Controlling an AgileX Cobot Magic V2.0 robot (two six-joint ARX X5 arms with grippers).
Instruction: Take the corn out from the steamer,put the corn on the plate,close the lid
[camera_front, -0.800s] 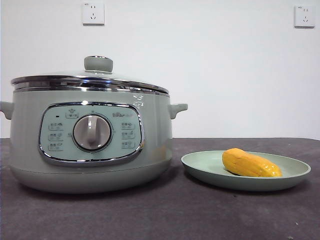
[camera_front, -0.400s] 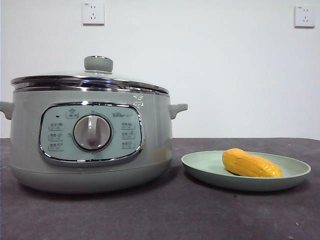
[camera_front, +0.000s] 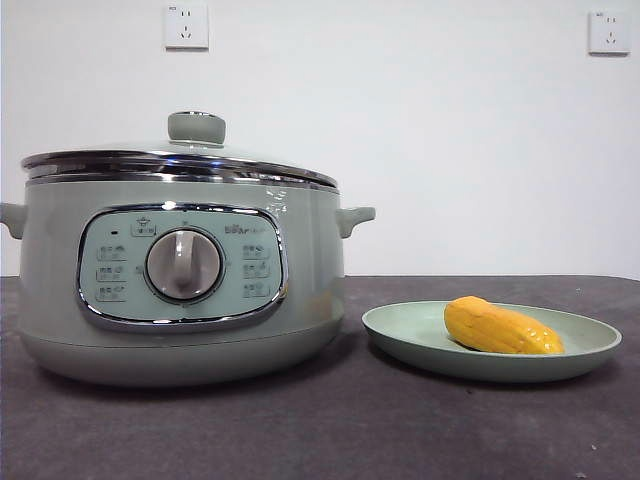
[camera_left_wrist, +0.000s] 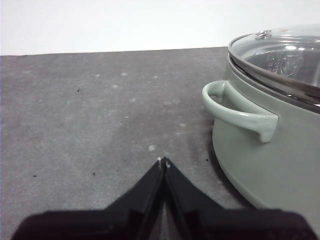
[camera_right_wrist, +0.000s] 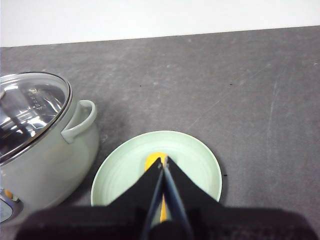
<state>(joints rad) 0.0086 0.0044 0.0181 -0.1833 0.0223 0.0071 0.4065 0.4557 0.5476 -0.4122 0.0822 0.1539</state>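
Note:
The steamer (camera_front: 180, 290) stands at the left of the table with the glass lid (camera_front: 180, 160) sitting on it, knob (camera_front: 197, 127) up. The corn (camera_front: 500, 327) lies on the pale green plate (camera_front: 590, 345) to its right. My left gripper (camera_left_wrist: 163, 161) is shut and empty, low over the table beside the steamer's side handle (camera_left_wrist: 240, 112). My right gripper (camera_right_wrist: 163, 162) is shut and empty, held above the plate (camera_right_wrist: 195, 155); its jaws cover most of the corn (camera_right_wrist: 152, 162). Neither arm shows in the front view.
The table is a dark grey mat (camera_front: 330, 430). A white wall with two sockets (camera_front: 187, 27) stands behind it. The steamer and its lid (camera_right_wrist: 30, 110) also show in the right wrist view, close beside the plate.

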